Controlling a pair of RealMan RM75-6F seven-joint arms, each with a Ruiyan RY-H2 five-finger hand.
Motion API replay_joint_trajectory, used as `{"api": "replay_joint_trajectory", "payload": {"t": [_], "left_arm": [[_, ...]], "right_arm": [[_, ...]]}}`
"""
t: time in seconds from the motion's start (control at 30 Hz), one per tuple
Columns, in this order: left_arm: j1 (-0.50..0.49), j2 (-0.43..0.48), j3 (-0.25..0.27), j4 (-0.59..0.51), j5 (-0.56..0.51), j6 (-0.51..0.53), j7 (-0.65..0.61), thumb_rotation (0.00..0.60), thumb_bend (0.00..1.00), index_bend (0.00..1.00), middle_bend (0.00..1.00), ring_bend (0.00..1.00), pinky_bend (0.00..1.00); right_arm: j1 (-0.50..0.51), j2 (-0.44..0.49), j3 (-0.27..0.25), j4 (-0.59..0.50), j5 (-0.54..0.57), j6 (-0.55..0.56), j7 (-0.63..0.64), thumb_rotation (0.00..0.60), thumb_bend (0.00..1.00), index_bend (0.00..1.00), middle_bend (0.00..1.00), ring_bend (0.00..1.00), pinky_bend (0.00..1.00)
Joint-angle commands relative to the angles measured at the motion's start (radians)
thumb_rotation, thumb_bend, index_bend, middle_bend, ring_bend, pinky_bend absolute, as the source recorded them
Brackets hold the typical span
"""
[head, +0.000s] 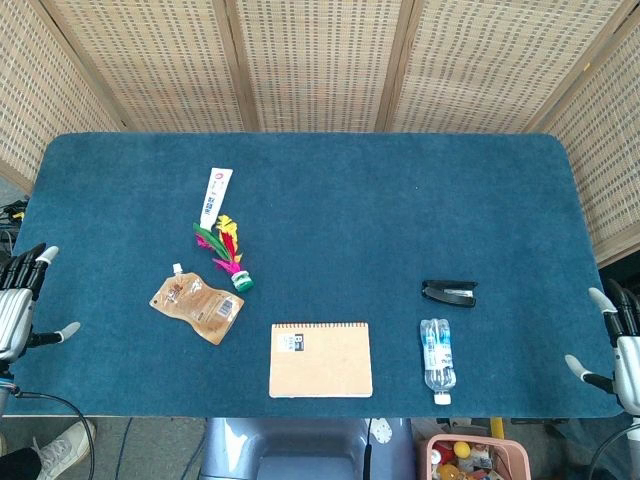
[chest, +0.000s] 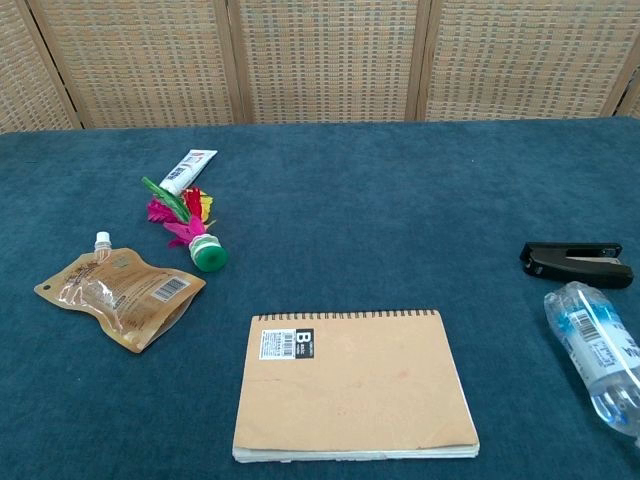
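My left hand (head: 22, 300) hangs off the table's left edge, fingers apart, holding nothing; the brown spouted pouch (head: 197, 303) is the nearest thing to it. My right hand (head: 618, 345) hangs off the right edge, also spread and empty, nearest the water bottle (head: 437, 358) lying on its side and the black stapler (head: 449, 293). A tan spiral notebook (head: 320, 359) lies at the front middle. A feathered shuttlecock (head: 228, 251) and a white toothpaste tube (head: 214, 193) lie left of centre. The chest view shows the notebook (chest: 353, 383), pouch (chest: 122, 289), shuttlecock (chest: 189, 225), tube (chest: 186, 170), stapler (chest: 575, 263) and bottle (chest: 596, 349), but neither hand.
A blue cloth covers the table (head: 380, 200). Woven screens (head: 320, 60) stand behind and at both sides. A pink bin (head: 475, 460) of small items sits below the front edge.
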Motion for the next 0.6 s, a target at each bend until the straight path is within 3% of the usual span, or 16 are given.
{"api": "replay_joint_trajectory", "payload": {"t": [0.03,0.2,0.4,0.6], "left_arm": [[0.002,-0.001,-0.001,0.001,0.002,-0.002,0.002,0.6,0.0,0.0,0.0,0.0,0.0],[-0.004,-0.008,-0.007,0.02,-0.006,-0.023,0.0,0.6,0.0,0.0,0.0,0.0,0.0],[-0.118,-0.065,-0.05,0.154,0.013,-0.167,-0.026,0.6,0.04,0.01,0.0,0.0,0.0],[-0.342,-0.221,-0.111,0.434,0.087,-0.395,-0.128,0.6,0.14,0.36,0.0,0.0,0.0]], "right_arm": [[0.0,0.0,0.0,0.001,0.003,-0.002,0.002,0.6,0.01,0.0,0.0,0.0,0.0],[0.0,-0.001,0.003,0.002,0.012,-0.004,-0.001,0.6,0.01,0.0,0.0,0.0,0.0],[0.005,-0.002,0.008,0.003,0.028,-0.018,0.001,0.6,0.01,0.0,0.0,0.0,0.0],[0.013,-0.005,0.01,-0.006,0.028,-0.025,-0.021,0.6,0.01,0.0,0.0,0.0,0.0]]}}
